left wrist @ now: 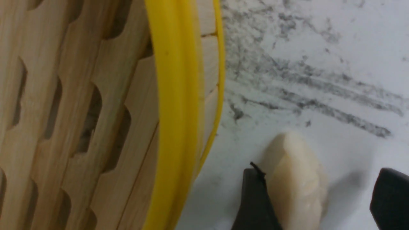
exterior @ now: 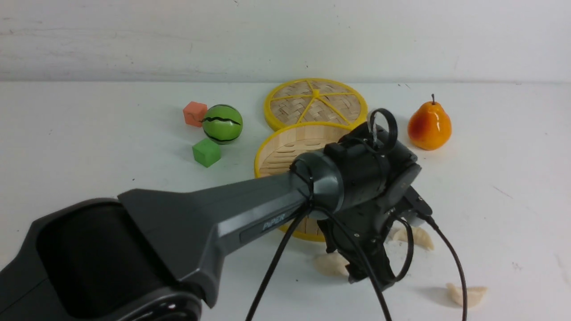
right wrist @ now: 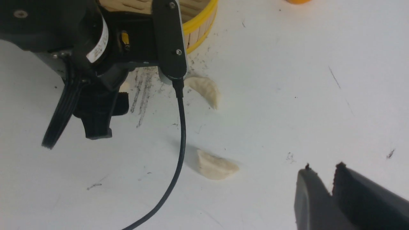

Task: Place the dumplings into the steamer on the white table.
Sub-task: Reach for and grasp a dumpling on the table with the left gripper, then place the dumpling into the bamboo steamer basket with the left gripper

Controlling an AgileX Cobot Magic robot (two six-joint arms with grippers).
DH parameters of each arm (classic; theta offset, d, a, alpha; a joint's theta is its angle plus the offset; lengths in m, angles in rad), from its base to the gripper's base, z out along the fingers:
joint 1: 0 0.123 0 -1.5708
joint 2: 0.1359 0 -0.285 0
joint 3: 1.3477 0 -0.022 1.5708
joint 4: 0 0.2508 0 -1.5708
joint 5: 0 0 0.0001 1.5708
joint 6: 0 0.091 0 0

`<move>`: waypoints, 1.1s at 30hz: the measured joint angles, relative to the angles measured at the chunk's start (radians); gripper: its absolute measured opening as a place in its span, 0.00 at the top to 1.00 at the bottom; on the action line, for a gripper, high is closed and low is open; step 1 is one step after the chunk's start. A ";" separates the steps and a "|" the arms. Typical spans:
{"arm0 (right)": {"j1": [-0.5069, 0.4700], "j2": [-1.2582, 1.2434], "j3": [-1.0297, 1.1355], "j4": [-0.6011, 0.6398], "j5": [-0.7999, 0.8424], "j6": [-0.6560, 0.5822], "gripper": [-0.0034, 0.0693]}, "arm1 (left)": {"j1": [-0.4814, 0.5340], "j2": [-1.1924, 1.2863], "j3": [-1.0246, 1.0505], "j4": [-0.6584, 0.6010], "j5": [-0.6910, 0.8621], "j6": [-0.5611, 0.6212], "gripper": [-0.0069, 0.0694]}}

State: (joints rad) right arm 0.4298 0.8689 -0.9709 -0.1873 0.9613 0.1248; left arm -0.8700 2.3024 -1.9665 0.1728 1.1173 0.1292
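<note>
The steamer [exterior: 285, 149] stands mid-table on the white table [exterior: 490, 200], and my left arm reaches over it. My left gripper [exterior: 370, 278] is down at the table just in front of it, open around a cream dumpling [left wrist: 297, 182]. That dumpling lies on the table against one finger [left wrist: 252, 201], with a gap to the other finger [left wrist: 389, 198]. It shows beside the gripper in the front view [exterior: 332, 264]. Two more dumplings [exterior: 415, 236] [exterior: 466, 294] lie to the right. My right gripper [right wrist: 322, 175] hovers slightly open and empty near a dumpling [right wrist: 215, 166].
The woven lid [exterior: 316, 103] lies behind the steamer. A pear [exterior: 429, 125] stands to the right. A watermelon ball [exterior: 222, 123], a red cube [exterior: 195, 113] and a green cube [exterior: 206, 152] are on the left. Dark scuffs [left wrist: 319, 95] mark the table by the steamer.
</note>
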 joint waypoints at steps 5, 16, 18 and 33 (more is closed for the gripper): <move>0.000 0.000 0.000 0.000 0.002 -0.001 0.80 | 0.003 0.014 0.000 0.014 -0.007 -0.045 0.32; 0.000 0.000 0.000 0.000 0.002 -0.003 0.80 | 0.008 0.001 -0.062 0.022 0.101 -0.182 0.57; 0.000 0.000 0.000 0.000 -0.001 -0.004 0.80 | 0.008 -0.017 -0.113 0.021 0.108 -0.190 0.57; 0.000 0.000 0.000 0.000 -0.013 -0.004 0.78 | 0.318 -0.051 -0.372 -0.083 0.082 -0.406 0.57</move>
State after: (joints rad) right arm 0.4298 0.8689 -0.9709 -0.1873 0.9478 0.1205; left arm -0.5516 2.2513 -2.3386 0.0898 1.1988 -0.2771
